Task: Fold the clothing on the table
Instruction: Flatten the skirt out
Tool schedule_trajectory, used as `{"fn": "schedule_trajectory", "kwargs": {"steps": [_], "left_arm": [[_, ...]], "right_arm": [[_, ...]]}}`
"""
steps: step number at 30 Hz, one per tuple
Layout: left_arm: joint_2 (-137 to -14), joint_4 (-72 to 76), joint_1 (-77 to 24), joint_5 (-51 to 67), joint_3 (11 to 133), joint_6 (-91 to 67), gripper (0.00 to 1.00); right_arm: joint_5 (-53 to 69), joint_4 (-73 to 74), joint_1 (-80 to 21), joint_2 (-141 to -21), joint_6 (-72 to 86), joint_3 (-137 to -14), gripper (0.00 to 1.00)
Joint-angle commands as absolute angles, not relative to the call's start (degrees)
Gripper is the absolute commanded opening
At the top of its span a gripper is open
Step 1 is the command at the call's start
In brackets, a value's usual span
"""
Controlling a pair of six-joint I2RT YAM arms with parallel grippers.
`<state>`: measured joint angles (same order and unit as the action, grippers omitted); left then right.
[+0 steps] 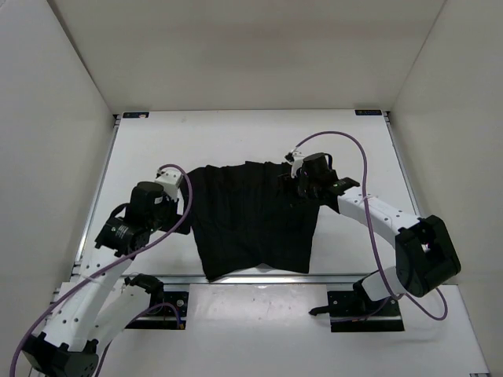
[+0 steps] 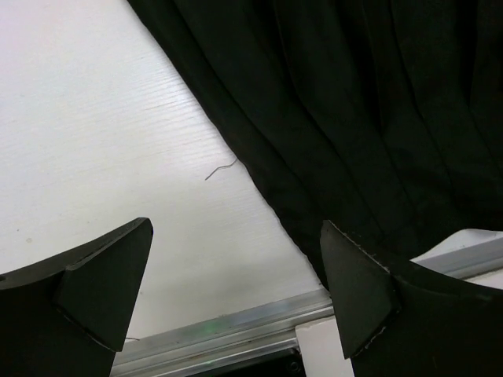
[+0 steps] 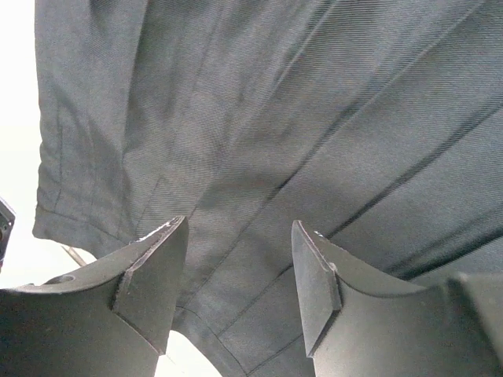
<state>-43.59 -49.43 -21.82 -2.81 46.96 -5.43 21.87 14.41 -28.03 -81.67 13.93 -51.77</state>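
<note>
With the skirt [image 1: 251,224] laid flat on the table [image 1: 236,141] and left gripper [image 2: 236,287] and right gripper [image 3: 240,275] held apart at its edges (nothing clamped), one pleat alone could be pinched, skewing the fold.

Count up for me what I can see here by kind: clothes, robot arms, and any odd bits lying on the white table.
Black pleated skirt: 1
Robot arms: 2 (left arm, right arm)
Loose thread on the table: 1
Total: 4
</note>
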Motion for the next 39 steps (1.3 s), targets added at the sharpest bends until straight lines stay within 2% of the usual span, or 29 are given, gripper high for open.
{"fn": "schedule_trajectory", "kwargs": {"steps": [1, 6, 7, 8, 9, 12, 13, 14, 16, 17, 20, 23, 28, 29, 32, 34, 35, 36, 37, 38, 39], "left_arm": [[-40.4, -48.2, -22.8, -6.4, 45.9, -6.5, 0.99], [-32.1, -45.6, -23.1, -3.5, 43.3, -3.2, 0.96], [-30.9, -45.1, -22.6, 0.0, 43.6, -1.9, 0.58], [-30.5, -45.3, -22.4, -0.3, 44.8, -1.6, 0.34], [-31.5, -45.8, -21.5, 0.4, 45.9, -2.1, 0.0], [-38.6, -50.2, -19.3, 6.2, 51.3, -6.3, 0.0], [-41.9, -51.2, -19.4, 11.5, 52.1, -9.5, 0.06], [-44.9, -51.7, -19.8, 15.3, 51.5, -11.4, 0.2], [-46.6, -48.8, -23.5, 17.3, 47.2, -20.2, 0.23], [-45.7, -45.1, -24.6, 17.2, 43.0, -22.4, 0.34], [-43.1, -35.0, -27.1, 19.5, 32.3, -34.2, 0.33], [-44.8, -29.4, -29.3, 19.8, 26.6, -38.4, 0.21], [-49.1, -28.0, -31.4, 13.4, 23.0, -39.3, 0.39], [-49.7, -27.2, -31.5, 13.5, 22.5, -39.5, 0.46], [-50.4, -24.6, -32.0, 11.3, 19.3, -41.1, 0.46], [-51.7, -23.1, -32.0, 10.8, 17.6, -41.1, 0.5], [-52.7, -22.4, -31.9, 10.5, 16.5, -41.2, 0.51], [-53.4, -21.8, -32.2, 9.9, 16.3, -41.3, 0.5], [-54.7, -21.1, -32.3, 9.3, 16.1, -41.2, 0.46], [-55.4, -20.6, -32.4, 8.4, 15.9, -40.8, 0.39], [-57.3, -20.0, -32.3, 7.8, 16.1, -40.1, 0.32]], "right_arm": [[20.5, 14.0, -27.5, -81.6, 13.6, -51.5, 0.53], [16.4, 16.3, -27.5, -80.2, 14.9, -50.7, 0.53], [15.1, 17.5, -27.6, -79.5, 15.6, -49.7, 0.53], [13.9, 19.0, -27.7, -78.2, 16.1, -49.9, 0.53], [12.3, 19.8, -27.8, -76.7, 16.7, -49.1, 0.52], [8.5, 24.9, -28.9, -72.3, 18.9, -47.1, 0.53], [8.8, 26.4, -28.6, -71.3, 20.4, -45.6, 0.52], [9.1, 27.7, -28.2, -69.5, 21.0, -43.5, 0.53], [9.1, 29.9, -27.9, -66.6, 22.5, -40.8, 0.53], [8.5, 30.1, -27.3, -64.9, 23.1, -38.6, 0.53], [9.3, 31.0, -26.6, -61.4, 24.1, -35.2, 0.54], [9.1, 31.4, -26.9, -61.6, 23.7, -33.0, 0.55], [7.1, 32.7, -28.6, -65.6, 23.8, -31.2, 0.56], [7.0, 32.9, -29.6, -65.7, 24.1, -31.4, 0.57], [8.4, 31.4, -29.3, -67.8, 23.5, -31.2, 0.55], [9.3, 29.6, -29.5, -68.5, 23.8, -30.9, 0.49], [9.7, 28.7, -29.2, -68.6, 23.8, -30.9, 0.43], [10.4, 28.5, -29.4, -69.1, 24.3, -30.3, 0.3], [11.3, 27.7, -28.8, -69.3, 24.1, -30.3, 0.1], [11.8, 26.8, -28.2, -69.5, 23.5, -29.9, 0.0], [12.2, 26.1, -28.0, -70.1, 23.4, -29.5, 0.0]]}}
